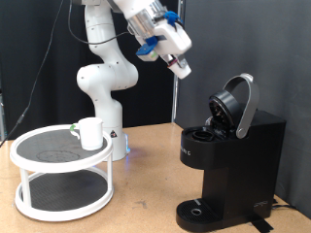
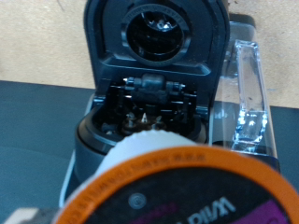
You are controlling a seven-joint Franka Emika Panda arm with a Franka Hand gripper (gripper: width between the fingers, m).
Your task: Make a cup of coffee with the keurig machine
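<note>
Nearest the wrist camera, a pod (image 2: 177, 191) with an orange rim and a foil top is seen; it appears to be carried by the gripper (image 1: 180, 68), though the fingers themselves are not shown and the grip cannot be told for certain. Beyond the pod, the keurig machine (image 1: 233, 160) is seen with its lid (image 1: 236, 102) raised and its dark brewing chamber (image 2: 149, 112) exposed. The gripper is held above the machine, well apart from the lid. Far from the machine, at the exterior view's left, the cup (image 1: 90, 133) is set on the upper tier of a white round rack (image 1: 60, 155).
</note>
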